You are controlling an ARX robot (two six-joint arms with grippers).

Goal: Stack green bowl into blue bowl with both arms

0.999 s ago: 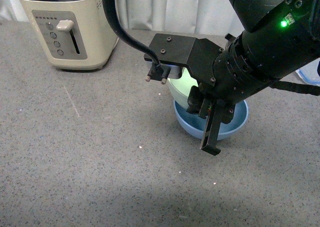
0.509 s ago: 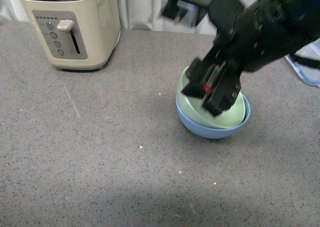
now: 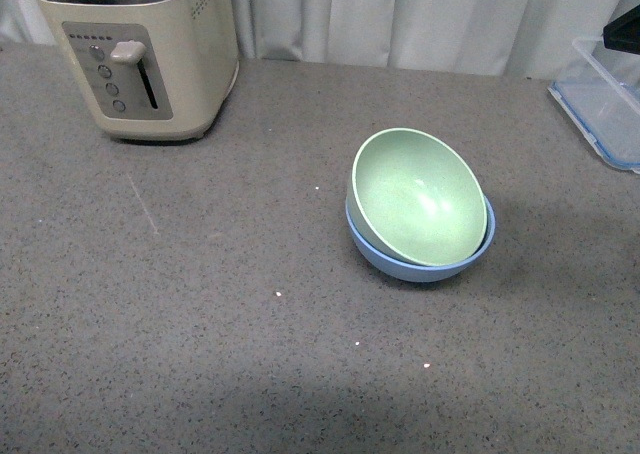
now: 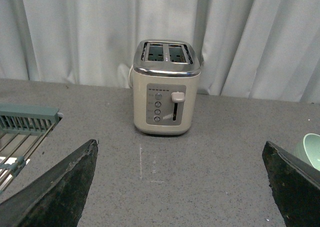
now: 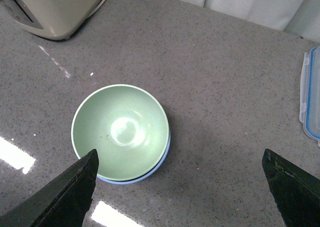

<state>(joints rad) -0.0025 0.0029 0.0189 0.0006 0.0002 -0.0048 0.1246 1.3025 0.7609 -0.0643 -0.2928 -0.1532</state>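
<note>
The green bowl (image 3: pixel 417 194) sits tilted inside the blue bowl (image 3: pixel 415 260) on the grey countertop, right of centre in the front view. In the right wrist view the green bowl (image 5: pixel 120 129) fills the blue bowl (image 5: pixel 161 158), of which only a thin rim shows. My right gripper (image 5: pixel 180 187) is open and empty, high above the counter beside the bowls. My left gripper (image 4: pixel 180 187) is open and empty over bare counter; the green bowl's edge (image 4: pixel 310 149) shows past one finger. Only a black corner of an arm (image 3: pixel 625 29) shows in the front view.
A cream toaster (image 3: pixel 135 54) stands at the back left and shows in the left wrist view (image 4: pixel 166 89). A clear container with a blue rim (image 3: pixel 605 109) lies at the far right. A grey dish rack (image 4: pixel 25 132) sits at the counter's side. Curtains hang behind.
The right arm, which hung over the bowls a second ago, has lifted up and away to the right, out of the front view. The green bowl stays nested in the blue bowl.
</note>
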